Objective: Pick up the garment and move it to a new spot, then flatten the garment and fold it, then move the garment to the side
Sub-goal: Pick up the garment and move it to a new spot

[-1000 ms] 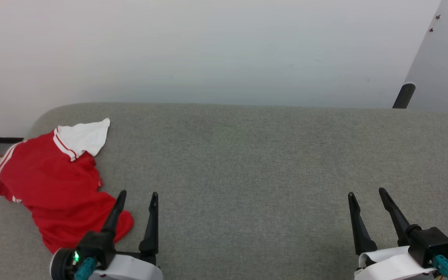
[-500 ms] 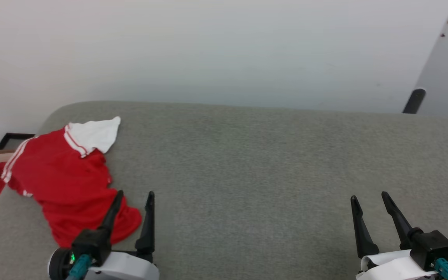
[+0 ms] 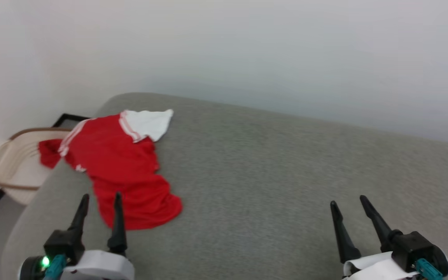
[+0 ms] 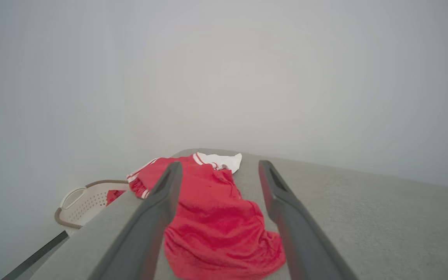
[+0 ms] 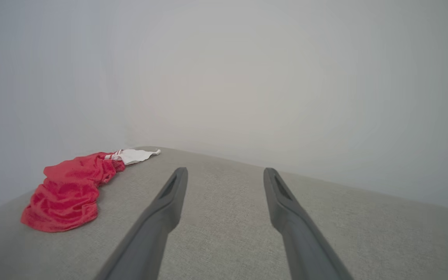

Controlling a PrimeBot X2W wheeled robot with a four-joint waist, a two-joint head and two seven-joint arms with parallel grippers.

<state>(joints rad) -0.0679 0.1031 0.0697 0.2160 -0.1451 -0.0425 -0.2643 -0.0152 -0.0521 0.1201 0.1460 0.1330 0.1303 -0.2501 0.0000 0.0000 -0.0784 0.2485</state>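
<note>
Red soft garment (image 3: 123, 167) crumpled at ten o'clock on grey upholstered surface (image 3: 266, 175), just beyond spread, empty left gripper (image 3: 102, 194); right gripper (image 3: 347, 199) likewise spread at five o'clock; probably light and limp, best pinched at near hem (image 3: 142, 217).

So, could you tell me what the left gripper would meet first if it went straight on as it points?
Probably the pale wall, straight ahead of the left gripper beyond the grey upholstered surface, though depth is unclear.
</note>
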